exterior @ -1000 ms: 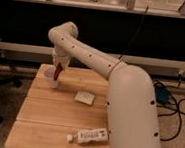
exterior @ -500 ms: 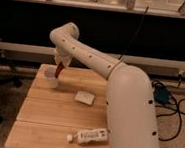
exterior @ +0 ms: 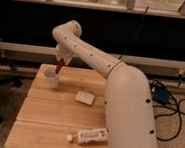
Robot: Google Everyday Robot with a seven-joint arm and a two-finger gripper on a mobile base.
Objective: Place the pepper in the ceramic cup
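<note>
Gripper [exterior: 60,61] on white arm [exterior: 90,54], jaws clamped on slim dark red pepper [exterior: 59,68] (tilted, tip near rim), over short white ceramic cup [exterior: 50,79] on wooden table [exterior: 40,118].

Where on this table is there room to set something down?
The table is bare at front-left, between the ceramic cup behind and the white tube at right, and in a strip between the square pad and the tube. Crowded: the back-left, where the end effector holds the pepper over the cup, and the right edge under the arm.
</note>
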